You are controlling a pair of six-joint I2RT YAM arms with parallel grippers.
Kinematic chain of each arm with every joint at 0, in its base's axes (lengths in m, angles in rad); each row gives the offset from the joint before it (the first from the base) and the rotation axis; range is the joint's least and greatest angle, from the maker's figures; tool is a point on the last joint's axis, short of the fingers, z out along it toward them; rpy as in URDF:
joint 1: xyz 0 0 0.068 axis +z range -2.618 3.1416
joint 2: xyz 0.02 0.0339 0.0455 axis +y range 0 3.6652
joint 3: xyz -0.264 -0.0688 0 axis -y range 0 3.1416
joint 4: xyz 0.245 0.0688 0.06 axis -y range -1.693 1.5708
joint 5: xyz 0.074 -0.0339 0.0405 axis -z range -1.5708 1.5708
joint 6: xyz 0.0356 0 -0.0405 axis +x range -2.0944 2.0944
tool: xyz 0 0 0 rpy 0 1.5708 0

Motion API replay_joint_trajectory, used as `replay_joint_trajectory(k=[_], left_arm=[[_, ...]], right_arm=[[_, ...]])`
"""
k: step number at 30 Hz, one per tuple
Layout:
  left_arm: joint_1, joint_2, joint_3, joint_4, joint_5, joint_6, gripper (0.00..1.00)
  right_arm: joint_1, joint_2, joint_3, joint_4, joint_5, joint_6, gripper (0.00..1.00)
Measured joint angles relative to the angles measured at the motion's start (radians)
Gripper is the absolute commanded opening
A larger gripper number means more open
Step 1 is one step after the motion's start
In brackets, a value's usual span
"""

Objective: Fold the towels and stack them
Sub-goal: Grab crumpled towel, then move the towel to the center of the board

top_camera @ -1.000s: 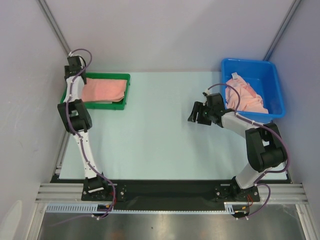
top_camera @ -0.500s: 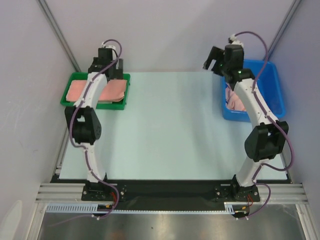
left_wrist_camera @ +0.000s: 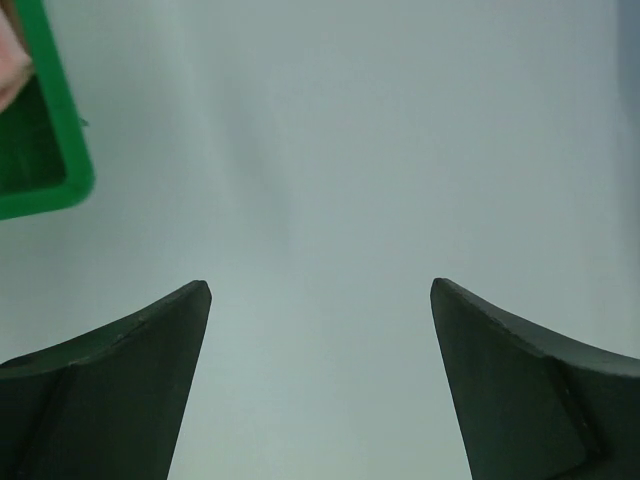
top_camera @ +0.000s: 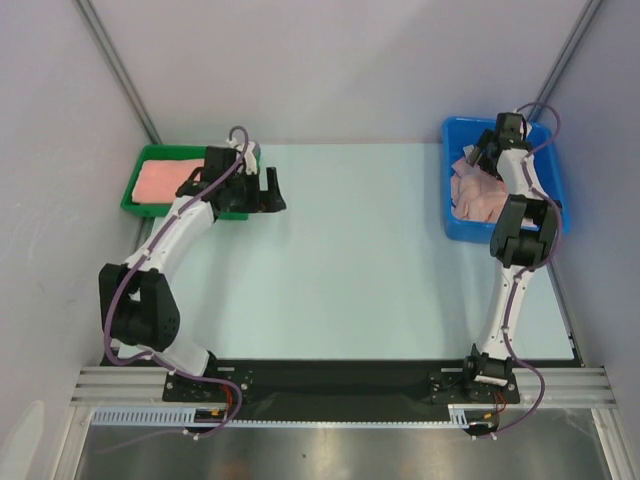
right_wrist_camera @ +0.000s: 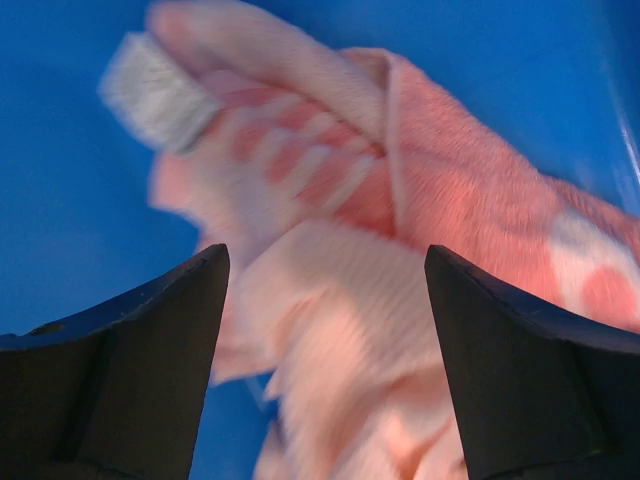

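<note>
Salmon-pink folded towel (top_camera: 160, 181) sits in the green plastic tray (left_wrist_camera: 62, 125) — crumpled peach towels (right_wrist_camera: 420, 200) await in the blue bin (right_wrist_camera: 70, 180); left pincer (left_wrist_camera: 320, 290), right pincer (right_wrist_camera: 327, 265) spread, empty.

I see one salmon-pink towel (top_camera: 160, 180) lying flat and folded in the green tray (top_camera: 160, 150) at ten o'clock overhead. At two o'clock a crumpled peach heap (top_camera: 478, 192) fills the blue bin (top_camera: 465, 128). Close up it is blurry, showing pale stripes and a white tag (right_wrist_camera: 155, 95). It is possibly several towels tangled.
</note>
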Motion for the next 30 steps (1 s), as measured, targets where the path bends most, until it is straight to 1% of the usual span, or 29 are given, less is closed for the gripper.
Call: replay_joint_trajectory(k=[1, 2, 3, 4, 6, 9, 11, 14, 17, 20, 21, 22, 24, 27, 30], left_arm=[[-0.007, 0.000, -0.005, -0.008, 0.014, -0.003, 0.96], [-0.015, 0.000, -0.008, -0.010, 0.026, -0.006, 0.93], [-0.021, 0.000, -0.008, -0.006, 0.041, -0.007, 0.92], [-0.024, -0.001, -0.008, -0.001, 0.053, -0.008, 0.91], [-0.025, -0.003, -0.008, 0.010, 0.072, -0.013, 0.90], [-0.026, -0.005, -0.006, 0.010, 0.082, -0.015, 0.90], [-0.026, -0.007, 0.001, 0.003, 0.082, -0.015, 0.93], [-0.026, -0.019, 0.010, 0.003, 0.080, -0.019, 0.96], [-0.026, -0.051, 0.017, 0.003, 0.069, -0.030, 0.99], [-0.026, -0.079, 0.036, 0.000, 0.010, -0.013, 1.00], [-0.025, -0.081, 0.045, -0.005, -0.007, -0.006, 0.99], [-0.024, -0.081, 0.057, -0.010, -0.031, 0.000, 0.99], [-0.021, -0.083, 0.063, -0.013, -0.064, 0.005, 0.99], [-0.017, -0.103, 0.029, -0.005, -0.081, 0.003, 0.99], [-0.016, -0.143, -0.041, 0.004, -0.088, 0.000, 0.98]], right_arm=[[-0.010, 0.033, 0.020, -0.008, -0.005, -0.002, 0.72], [-0.020, 0.072, 0.041, -0.016, -0.016, -0.003, 0.54], [-0.029, 0.103, 0.058, -0.023, -0.025, -0.011, 0.10], [-0.035, 0.127, 0.071, -0.027, -0.031, -0.013, 0.01], [-0.043, 0.142, 0.075, -0.026, -0.040, -0.016, 0.00], [-0.044, 0.111, 0.075, -0.008, -0.041, -0.040, 0.00], [-0.042, 0.060, 0.070, -0.002, -0.045, -0.054, 0.00], [-0.030, -0.103, 0.042, 0.006, -0.081, -0.068, 0.00], [0.002, -0.375, -0.072, 0.050, -0.179, -0.059, 0.00], [0.085, -0.697, -0.253, 0.163, -0.301, -0.012, 0.00], [0.122, -0.779, -0.313, 0.196, -0.331, -0.001, 0.00], [0.171, -0.874, -0.398, 0.254, -0.364, 0.005, 0.00], [0.296, -1.027, -0.551, 0.309, -0.435, 0.007, 0.00], [0.462, -1.171, -0.833, 0.409, -0.509, 0.019, 0.01], [0.594, -1.223, -1.140, 0.457, -0.516, 0.070, 0.05]])
